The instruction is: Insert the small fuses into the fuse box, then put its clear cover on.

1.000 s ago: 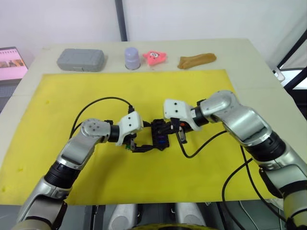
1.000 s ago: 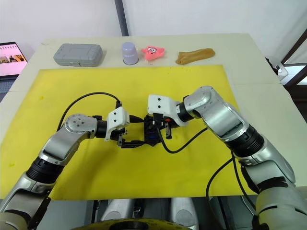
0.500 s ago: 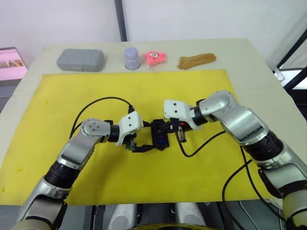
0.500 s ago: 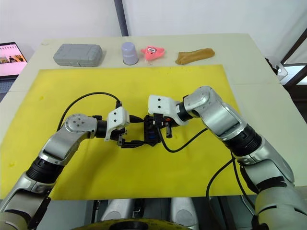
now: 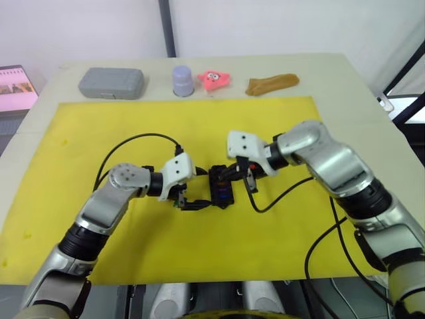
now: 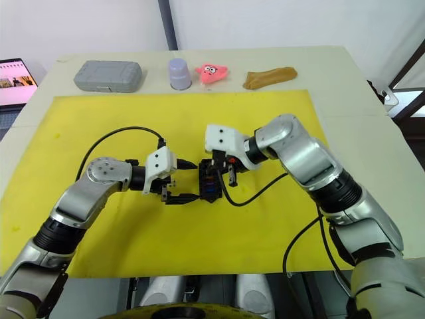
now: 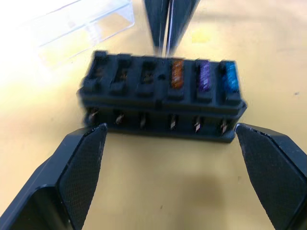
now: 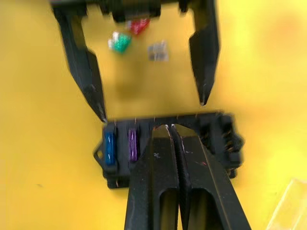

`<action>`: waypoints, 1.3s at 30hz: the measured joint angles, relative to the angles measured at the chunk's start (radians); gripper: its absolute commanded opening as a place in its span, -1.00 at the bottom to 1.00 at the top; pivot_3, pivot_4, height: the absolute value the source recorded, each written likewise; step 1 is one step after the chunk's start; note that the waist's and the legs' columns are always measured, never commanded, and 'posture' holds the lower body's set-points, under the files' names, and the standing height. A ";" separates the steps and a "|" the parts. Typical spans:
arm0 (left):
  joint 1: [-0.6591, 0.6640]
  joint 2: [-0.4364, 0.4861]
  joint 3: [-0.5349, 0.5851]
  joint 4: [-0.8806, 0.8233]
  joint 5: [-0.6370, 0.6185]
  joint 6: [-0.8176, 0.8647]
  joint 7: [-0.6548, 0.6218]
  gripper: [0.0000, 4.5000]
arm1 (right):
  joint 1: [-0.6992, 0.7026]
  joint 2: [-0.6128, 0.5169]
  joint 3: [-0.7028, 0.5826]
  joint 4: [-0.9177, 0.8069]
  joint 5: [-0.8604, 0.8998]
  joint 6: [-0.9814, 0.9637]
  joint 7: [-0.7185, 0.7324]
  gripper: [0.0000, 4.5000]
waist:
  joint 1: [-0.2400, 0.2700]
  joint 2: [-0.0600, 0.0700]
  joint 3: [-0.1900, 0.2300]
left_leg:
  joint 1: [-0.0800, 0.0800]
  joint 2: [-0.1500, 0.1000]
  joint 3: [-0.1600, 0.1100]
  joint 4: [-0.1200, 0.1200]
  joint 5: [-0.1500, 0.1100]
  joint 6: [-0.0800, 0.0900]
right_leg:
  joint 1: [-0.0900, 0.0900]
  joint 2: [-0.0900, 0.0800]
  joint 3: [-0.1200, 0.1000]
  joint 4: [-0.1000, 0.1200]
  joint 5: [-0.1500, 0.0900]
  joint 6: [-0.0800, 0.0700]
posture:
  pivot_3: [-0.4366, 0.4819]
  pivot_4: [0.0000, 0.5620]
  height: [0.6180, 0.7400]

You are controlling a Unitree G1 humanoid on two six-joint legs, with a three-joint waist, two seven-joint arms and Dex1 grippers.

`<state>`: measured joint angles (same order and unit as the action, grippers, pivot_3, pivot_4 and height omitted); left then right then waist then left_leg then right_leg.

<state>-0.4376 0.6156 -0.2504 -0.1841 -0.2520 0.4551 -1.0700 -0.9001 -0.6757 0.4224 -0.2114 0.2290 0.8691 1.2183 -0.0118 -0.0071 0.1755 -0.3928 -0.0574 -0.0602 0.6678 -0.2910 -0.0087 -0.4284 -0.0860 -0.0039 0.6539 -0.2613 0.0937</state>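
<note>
The left pincer (image 7: 168, 158) is spread wide around the fuse box (image 7: 163, 96) – not touching it. The right pincer (image 8: 172, 132) is clenched above the box's slots – three fuses (image 7: 204, 76) sit seated

Grey case (image 5: 111, 82), lilac cup (image 5: 183, 80), pink star toy (image 5: 214, 78), brown pouch (image 5: 272, 83) beyond yellow mat (image 5: 86, 133).

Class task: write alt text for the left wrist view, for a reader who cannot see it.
A black fuse box sits on a yellow mat between the open left tool's fingers, holding orange, purple and blue fuses. The shut right tool points down from behind; a clear cover lies beyond.
</note>
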 measured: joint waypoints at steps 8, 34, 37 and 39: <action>0.022 0.187 0.207 -0.123 -0.192 0.217 -0.048 1.00 | 0.057 -0.135 -0.133 0.004 0.035 -0.111 0.040 -0.96 | 0.000 0.000 0.001 | 0.000 0.000 0.000 0.000 -0.001 0.001 | 0.000 0.000 0.000 -0.001 0.000 0.000 | -0.05 -0.47 0.86; 0.452 0.486 0.715 -0.031 -0.341 0.299 -0.191 1.00 | 0.323 -0.398 -0.401 0.182 0.037 -0.393 0.075 0.98 | -0.002 0.003 0.002 | 0.001 0.001 0.002 -0.002 -0.002 0.002 | 0.001 -0.002 0.000 -0.003 0.000 0.000 | -0.05 -0.47 0.86; 0.370 0.448 0.597 -0.064 -0.388 0.336 -0.192 1.00 | 0.254 -0.312 -0.363 0.091 0.097 -0.328 0.074 0.98 | -0.003 0.003 0.002 | 0.000 0.001 0.001 -0.002 -0.002 0.002 | 0.001 -0.001 0.000 -0.003 0.000 0.000 | -0.05 -0.47 0.86; 0.296 0.412 0.525 -0.047 -0.436 0.405 -0.194 1.00 | 0.217 -0.260 -0.339 0.029 0.140 -0.279 0.073 0.98 | -0.001 0.003 0.002 | 0.000 0.001 0.001 -0.002 -0.002 0.002 | 0.000 -0.001 0.000 -0.003 0.000 0.000 | -0.05 -0.47 0.86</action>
<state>-0.1418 1.0274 0.2749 -0.2309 -0.6877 0.8604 -1.2641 -0.6829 -0.9359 0.0831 -0.1824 0.3693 0.5905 1.2911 -0.0127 -0.0040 0.1779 -0.3928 -0.0561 -0.0588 0.6657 -0.2927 -0.0065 -0.4279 -0.0872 -0.0036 0.6513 -0.2615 0.0935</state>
